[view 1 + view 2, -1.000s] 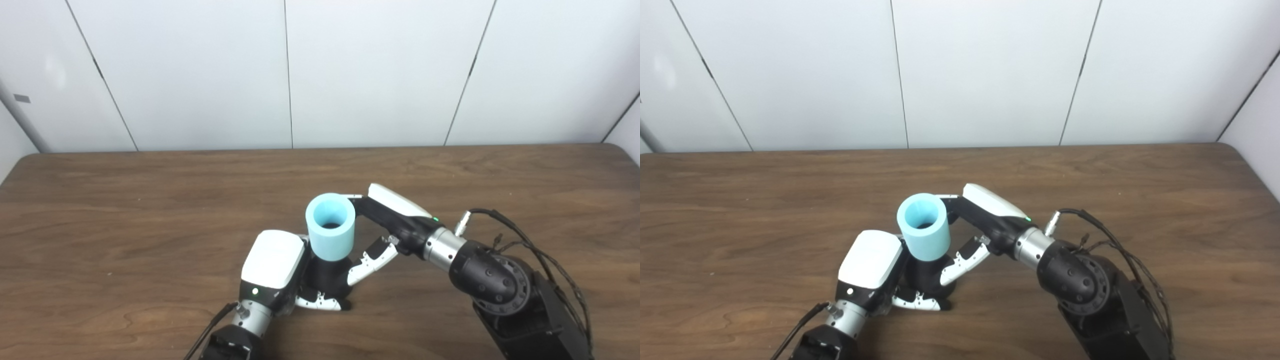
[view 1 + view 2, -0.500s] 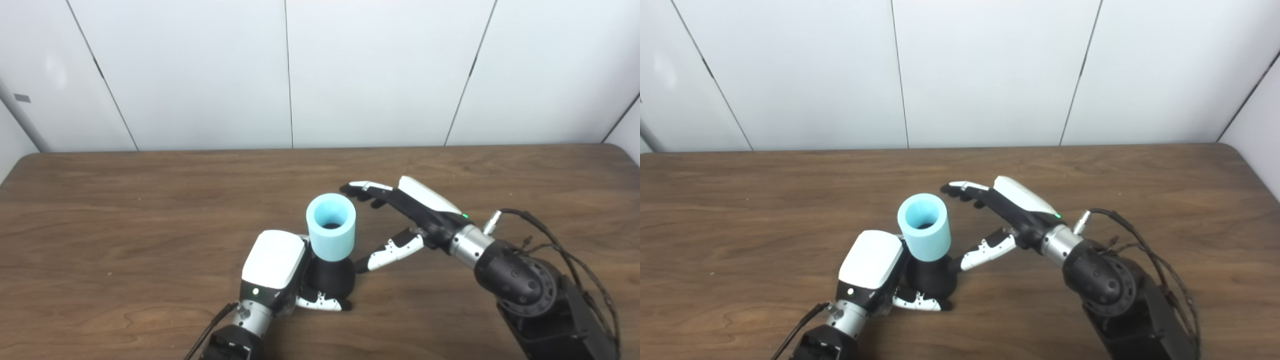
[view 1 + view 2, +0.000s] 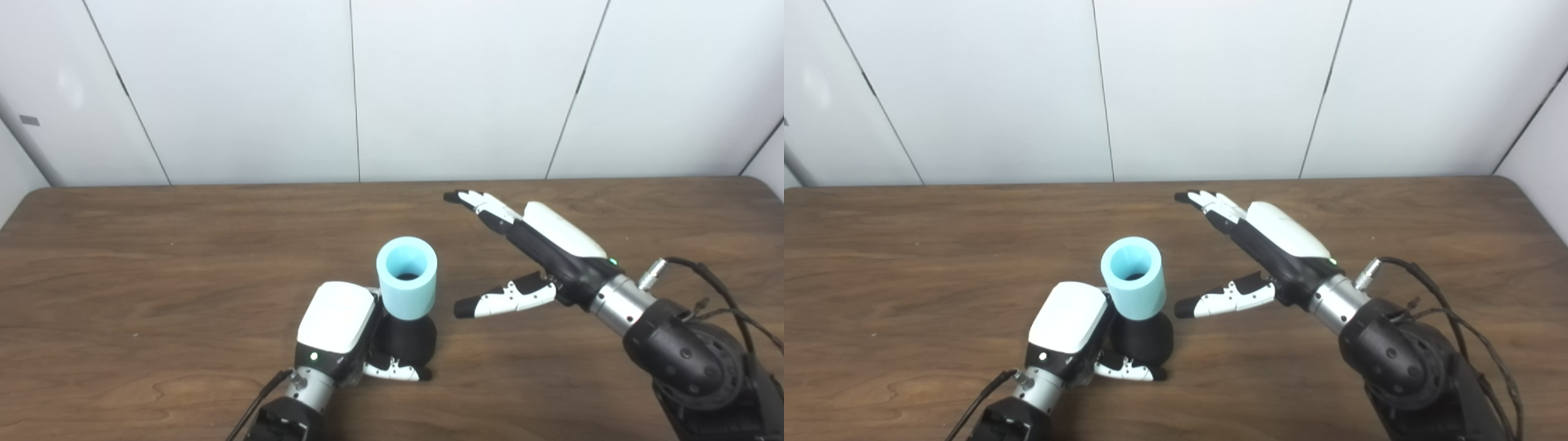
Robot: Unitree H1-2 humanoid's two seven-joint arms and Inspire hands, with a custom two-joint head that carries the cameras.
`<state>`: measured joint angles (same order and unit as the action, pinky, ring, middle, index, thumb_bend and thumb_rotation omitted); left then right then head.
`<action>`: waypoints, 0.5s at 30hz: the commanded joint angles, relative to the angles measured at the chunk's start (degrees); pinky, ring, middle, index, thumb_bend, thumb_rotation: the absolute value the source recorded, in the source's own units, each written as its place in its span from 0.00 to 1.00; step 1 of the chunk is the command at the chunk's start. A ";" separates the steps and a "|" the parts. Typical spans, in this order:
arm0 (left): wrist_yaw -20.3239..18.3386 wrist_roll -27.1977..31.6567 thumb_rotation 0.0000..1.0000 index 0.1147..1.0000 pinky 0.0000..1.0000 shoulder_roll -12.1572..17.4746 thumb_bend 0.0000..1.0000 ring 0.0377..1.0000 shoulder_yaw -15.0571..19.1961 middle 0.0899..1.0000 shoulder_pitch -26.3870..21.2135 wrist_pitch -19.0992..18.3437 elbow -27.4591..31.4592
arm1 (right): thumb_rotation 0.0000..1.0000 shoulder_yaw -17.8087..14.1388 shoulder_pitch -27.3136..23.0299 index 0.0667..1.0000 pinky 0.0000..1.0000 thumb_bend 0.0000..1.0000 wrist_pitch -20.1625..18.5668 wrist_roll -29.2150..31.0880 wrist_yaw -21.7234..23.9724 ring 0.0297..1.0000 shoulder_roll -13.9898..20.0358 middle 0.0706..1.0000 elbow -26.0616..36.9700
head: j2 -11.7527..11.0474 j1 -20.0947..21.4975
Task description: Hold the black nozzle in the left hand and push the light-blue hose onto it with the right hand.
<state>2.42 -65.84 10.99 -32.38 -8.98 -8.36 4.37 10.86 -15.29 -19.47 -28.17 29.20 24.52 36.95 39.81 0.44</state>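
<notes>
Wooden table [image 3: 153,245] unchanged. Right hand [image 3: 539,257], clasping the hose 1 s ago, now pulled back rightward, fingers spread, empty. Left hand [image 3: 343,331] still gripping black nozzle [image 3: 405,340] on the table. Light-blue hose [image 3: 407,278] seated upright on nozzle.

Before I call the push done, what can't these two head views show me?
- Seating depth: the light-blue hose wall hides the joint with the black nozzle, both views.
- Left hand fingers: mostly behind its white back and the nozzle.
- Nozzle's far side: hidden by its own body.
</notes>
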 commanded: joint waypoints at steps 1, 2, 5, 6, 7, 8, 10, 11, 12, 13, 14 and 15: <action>-4.39 0.80 0.00 0.46 0.32 0.15 0.52 0.38 -2.28 0.35 1.74 1.51 -2.06 | 0.78 -0.32 -1.51 0.98 0.98 0.77 3.77 -1.81 -1.76 1.00 0.60 1.00 2.95 | 0.01 0.02; -4.56 0.76 0.00 0.46 0.32 0.16 0.52 0.39 -2.29 0.35 1.71 1.46 -2.02 | 0.81 -0.17 -1.50 0.98 0.99 0.75 4.42 -2.55 -1.77 1.00 0.52 1.00 3.35 | 0.01 0.02; -4.25 0.80 0.00 0.46 0.32 0.07 0.52 0.39 -2.27 0.35 1.68 1.55 -2.31 | 0.88 0.45 -1.34 0.98 1.00 0.71 8.02 -5.28 -2.05 1.00 0.32 1.00 4.67 | 0.11 0.06; -4.07 0.87 0.00 0.46 0.32 0.04 0.52 0.39 -2.25 0.35 1.68 1.62 -2.44 | 0.89 0.71 -1.35 0.98 1.00 0.71 8.88 -6.13 -1.83 1.00 0.22 1.00 5.32 | 0.08 0.16; -4.01 0.87 0.00 0.46 0.32 0.03 0.52 0.38 -2.26 0.35 1.68 1.63 -2.51 | 0.91 0.85 -1.36 0.98 1.00 0.70 9.34 -6.77 -1.51 1.00 0.05 1.00 5.86 | 0.06 0.16; -3.99 0.87 0.00 0.46 0.31 0.03 0.52 0.38 -2.27 0.35 1.67 1.62 -2.54 | 0.92 0.89 -1.36 0.98 1.00 0.70 9.68 -7.20 -1.23 1.00 -0.11 1.00 6.23 | 0.07 0.04; -4.23 1.08 0.00 0.46 0.31 -0.03 0.52 0.37 -2.21 0.35 1.75 1.46 -2.48 | 0.94 1.20 -1.53 0.99 1.00 0.69 10.35 -8.60 -0.23 1.00 -0.28 1.00 7.56 | 0.14 0.03; -4.31 1.15 0.00 0.46 0.31 -0.03 0.52 0.37 -2.20 0.35 1.77 1.41 -2.46 | 0.95 1.21 -1.56 0.99 1.00 0.69 10.56 -9.03 0.16 1.00 -0.39 1.00 7.94 | 0.14 0.03; -4.34 1.40 0.00 0.46 0.30 -0.03 0.52 0.37 -2.18 0.35 1.77 1.48 -2.50 | 0.96 1.24 -1.66 0.99 1.00 0.69 10.72 -9.49 0.63 1.00 -0.58 1.00 8.56 | 0.16 0.10; -4.27 1.63 0.00 0.46 0.30 -0.02 0.52 0.36 -2.16 0.35 1.77 1.59 -2.56 | 0.98 1.23 -1.73 0.98 1.00 0.69 10.86 -9.83 0.98 1.00 -0.73 1.00 9.03 | 0.17 0.03; -4.22 1.79 0.00 0.46 0.30 0.00 0.52 0.36 -2.16 0.34 1.76 1.66 -2.58 | 0.99 1.18 -1.77 0.98 1.00 0.69 10.97 -10.07 1.30 1.00 -0.86 1.00 9.35 | 0.20 -0.01; -4.40 1.94 0.00 0.46 0.30 0.02 0.52 0.36 -2.16 0.34 1.76 1.62 -2.54 | 1.00 1.26 -1.83 0.98 1.00 0.69 11.28 -10.37 1.73 1.00 -0.99 1.00 9.82 | 0.21 -0.05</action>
<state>2.18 -65.03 10.99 -32.36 -9.15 -8.34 4.30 12.53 -15.31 -9.90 -37.92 31.10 23.32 44.85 39.99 0.35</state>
